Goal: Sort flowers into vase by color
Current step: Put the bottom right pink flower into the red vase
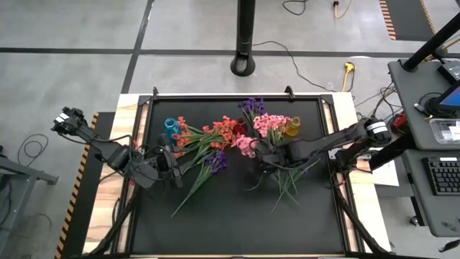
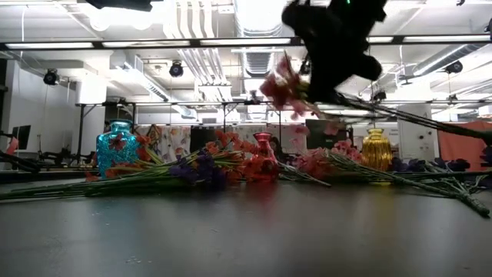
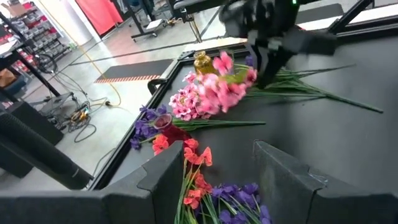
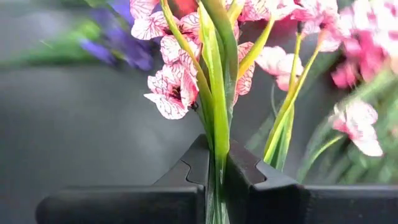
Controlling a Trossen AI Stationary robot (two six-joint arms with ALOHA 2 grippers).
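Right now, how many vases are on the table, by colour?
Blue vase: 1
Red vase: 1
Yellow vase: 1
Total: 3 vases

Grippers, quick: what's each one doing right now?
Left gripper: open, empty, above the orange-red and purple flowers.
Right gripper: shut on a pink flower stem, lifted off the table.
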